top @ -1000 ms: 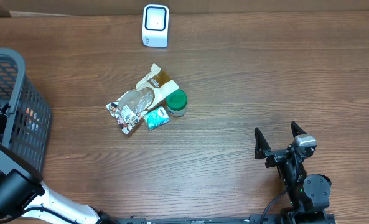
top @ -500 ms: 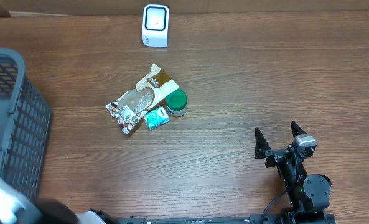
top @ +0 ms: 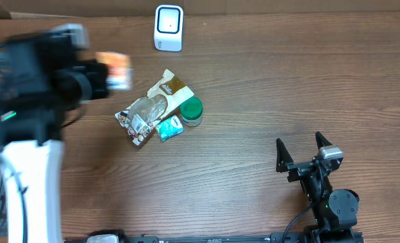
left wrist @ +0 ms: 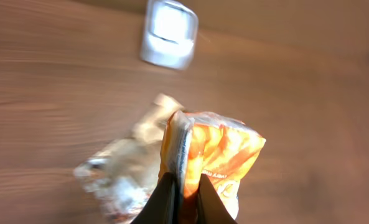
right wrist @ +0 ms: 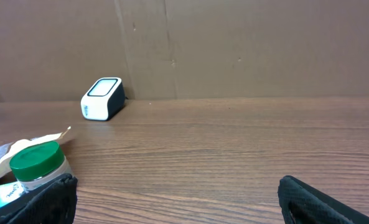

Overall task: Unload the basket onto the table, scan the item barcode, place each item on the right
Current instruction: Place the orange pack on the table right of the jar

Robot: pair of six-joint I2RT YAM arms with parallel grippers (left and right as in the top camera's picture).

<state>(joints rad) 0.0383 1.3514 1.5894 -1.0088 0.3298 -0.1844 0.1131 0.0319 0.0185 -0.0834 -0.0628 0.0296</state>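
- Left arm (top: 41,94) has swung in from the far-left edge since a sec ago; it's now motion-blurred over the worktop (top: 267,81), left of the scanner (top: 168,27).
- Left pincer (left wrist: 184,194) is pressed together on the top seam of an orange snack bag (left wrist: 215,155). Bag is in the air near the item pile, short of the scanner, clear of the worktop.
- Pile sits mid-worktop, unmoved: clear snack pouch (top: 146,108), green-lid jar (top: 192,111), teal packet (top: 168,127), all bunched together.
- Right pincer (top: 299,142) is spread wide w/ nothing in it, parked front-right, no change.
- Step in hand, by my read: carry bag to the item pile & let it go there.
- To do it well:
  - Barcode isn't visible in any view, so can't tell which face carries it.
  - Slow down before arrival and let go low over the worktop, not on top of the other items.
  - Keep that panel flat, since foil crinkle could spoil a later read.
- Risk: it's a thin pinch on the seam, so a fast swing could let the bag slip.
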